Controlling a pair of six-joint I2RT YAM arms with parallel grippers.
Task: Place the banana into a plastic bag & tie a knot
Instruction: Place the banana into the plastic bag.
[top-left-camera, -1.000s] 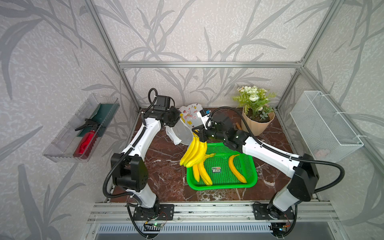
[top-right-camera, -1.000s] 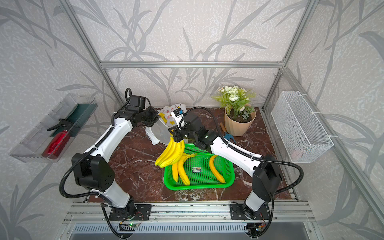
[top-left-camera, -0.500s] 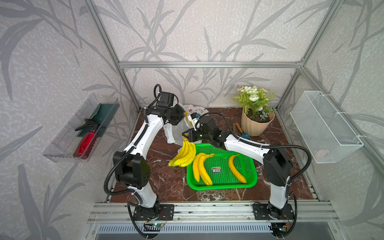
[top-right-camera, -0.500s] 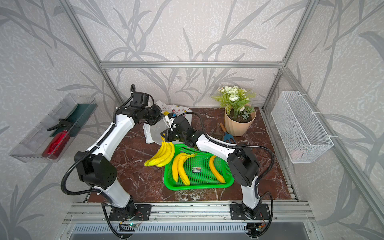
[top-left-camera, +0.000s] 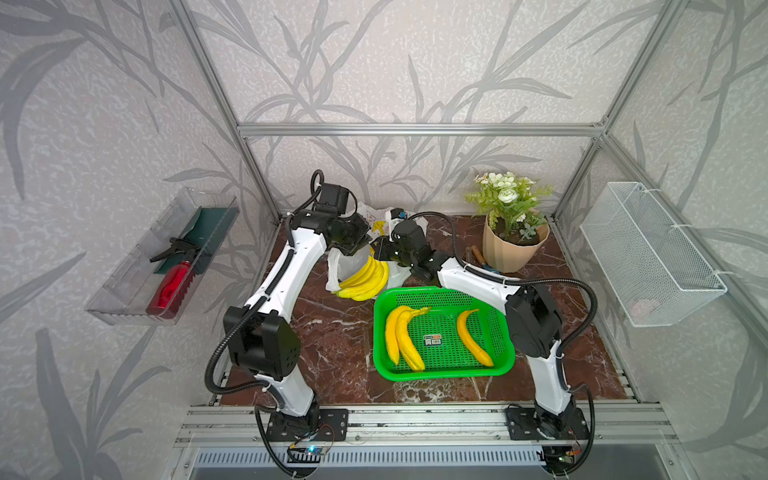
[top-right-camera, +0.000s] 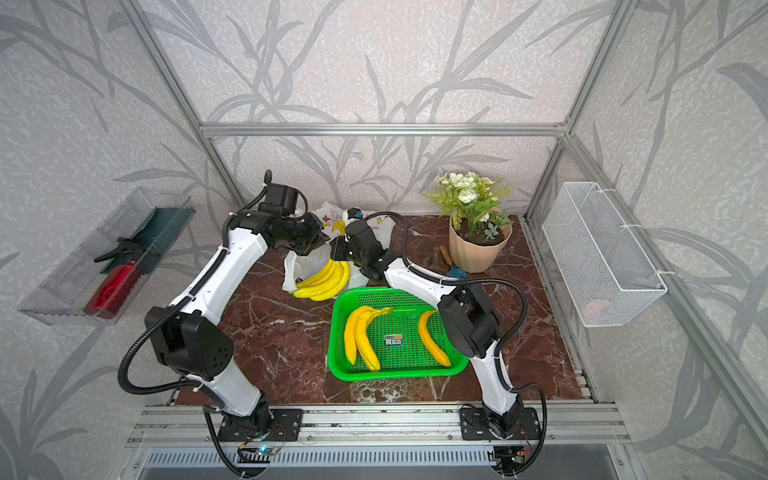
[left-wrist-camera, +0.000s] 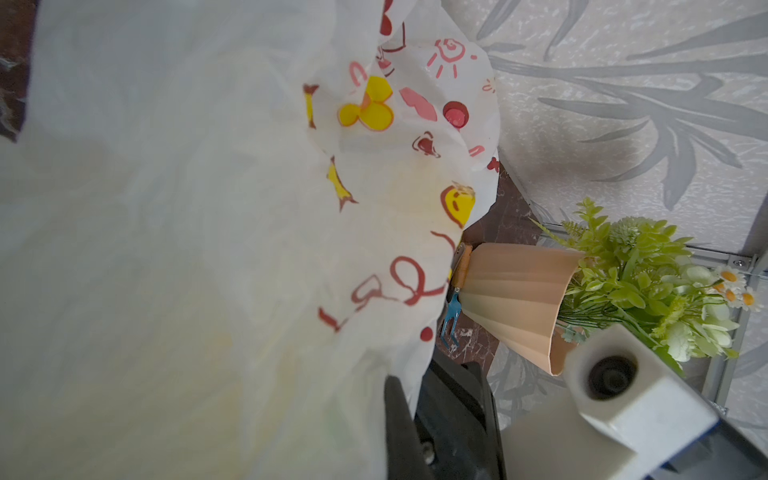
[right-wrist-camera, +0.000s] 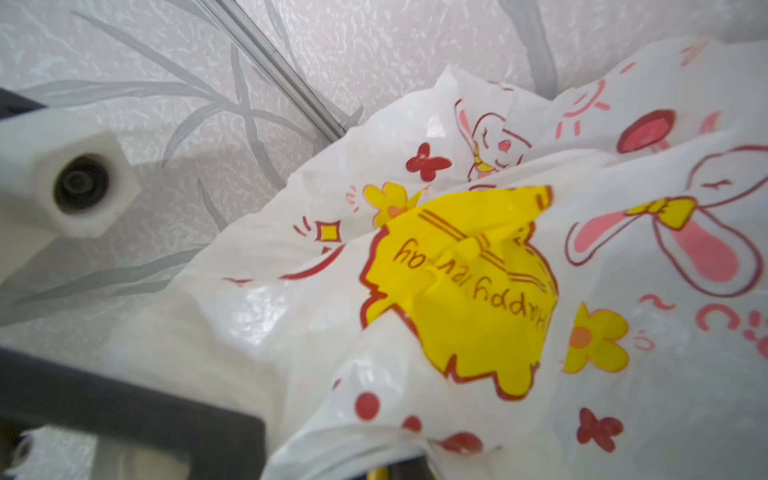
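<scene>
At the back of the red-brown marble worktop (top-left-camera: 332, 353), holds the thin white translucent plastic bag with cartoon prints (top-left-camera: 345, 268) up by its rim in the left claw (top-left-camera: 356, 248), clamped shut on the film. Carries the bunch of yellow bananas (top-left-camera: 365, 279) by its stem end in the right claw (top-left-camera: 381, 249), likewise closed tight. Rests the bunch across the bag mouth, tips pointing out over the worktop beside the green perforated plastic basket (top-left-camera: 440, 375); cannot judge from both top views the depth of fruit past the rim. Risks most at release: with so much of the bunch outside, could tip forward and slide out onto the marble. Could also drag the slack film inward on a push, folding the mouth shut, or tear the thin plastic against the curved tips. Might lose the rim from the left claw under a sudden load, collapsing the opening
</scene>
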